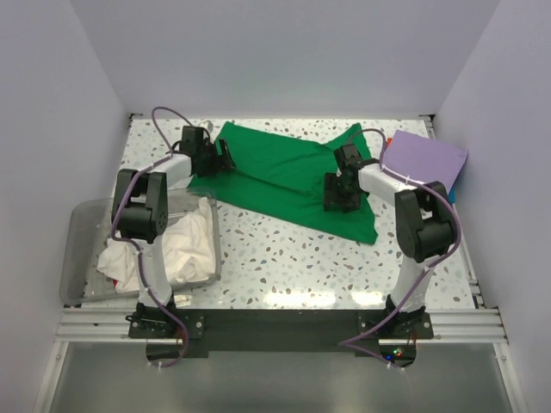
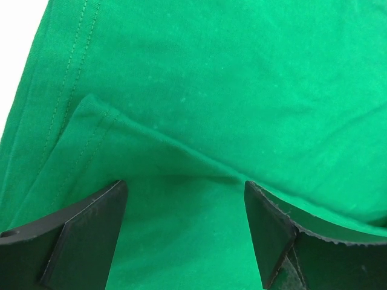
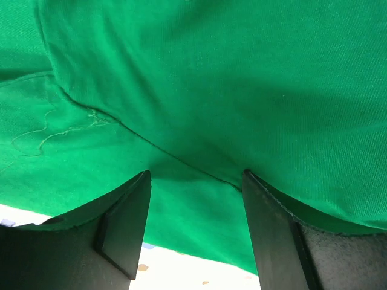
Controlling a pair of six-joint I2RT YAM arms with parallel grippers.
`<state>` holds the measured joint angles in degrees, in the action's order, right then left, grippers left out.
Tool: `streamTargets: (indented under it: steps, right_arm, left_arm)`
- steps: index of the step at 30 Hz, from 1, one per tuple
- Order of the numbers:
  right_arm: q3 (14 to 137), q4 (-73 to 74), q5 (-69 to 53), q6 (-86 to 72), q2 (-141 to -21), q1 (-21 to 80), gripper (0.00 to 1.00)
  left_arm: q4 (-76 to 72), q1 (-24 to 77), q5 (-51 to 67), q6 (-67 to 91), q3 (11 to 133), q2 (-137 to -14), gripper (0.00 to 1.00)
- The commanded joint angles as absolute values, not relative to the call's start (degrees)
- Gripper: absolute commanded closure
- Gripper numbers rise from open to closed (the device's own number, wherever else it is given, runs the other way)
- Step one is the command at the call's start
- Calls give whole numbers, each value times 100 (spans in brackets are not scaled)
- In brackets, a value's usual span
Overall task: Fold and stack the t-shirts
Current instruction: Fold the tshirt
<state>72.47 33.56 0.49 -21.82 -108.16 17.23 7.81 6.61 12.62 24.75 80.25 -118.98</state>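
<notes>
L hand (image 1: 224,157) is down on the far-left edge of the green tee (image 1: 288,172), jaws spread wide. In its wrist cam the fingers (image 2: 91,229) sit either side of a raised ridge of cloth, w/ a stitched hem running up the left. Nothing pinched that I can see. R hand (image 1: 337,191) sits over the tee's right part, also spread. Its fingers (image 3: 127,229) straddle a crease near the cloth's edge, w/ bare desk showing just below that edge. Both hands straddle a fold rather than flat cloth, prob. because a ridge gives the pads something to bite on, where flat jersey would just slide under them.

Green tee lies spread but not flat across the far middle of the desk (image 1: 284,258), slanting far-left to near-right, w/ a flap doubled over along the middle. My read: one fold begun, not squared up.

Purple tee (image 1: 426,155) is folded flat at the far-right corner, prob. the base of the stack, so the green one should end up there. White tees (image 1: 191,245) are bunched in the clear bin (image 1: 77,249) at near-left, just beside L arm's base, not yet folded.

Next, I'd guess: close on both ridges together and lift evenly. Risk: one side grabs two layers and the fold skews.
</notes>
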Motion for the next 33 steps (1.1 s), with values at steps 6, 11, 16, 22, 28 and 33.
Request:
streamTargets:
  steps: [6,11,16,22,28,33]
  right_arm:
    - [6549,3410,-351,-2276,-10556,1758,36]
    - [5891,3349,-711,-2584,-10118,1985,36]
    - [5608,3383,-800,-2847,-9748,2197,36]
    - [6090,4067,-423,-2786,-9071,2224,35]
    - [7189,4746,369,-2357,-8842,1970,29]
    - [7260,4404,176,-2127,-9158,1345,37]
  left_arm:
    - [1344,440,370,1996,7559,-11540,15]
    - [1512,396,-175,1846,7410,-11382,14]
    - [1643,369,-509,1740,7383,-11356,13]
    - [1688,360,-520,1714,7471,-11233,12]
    - [1626,404,-132,1705,7778,-11074,12]
    - [1600,431,104,1793,8006,-11057,11]
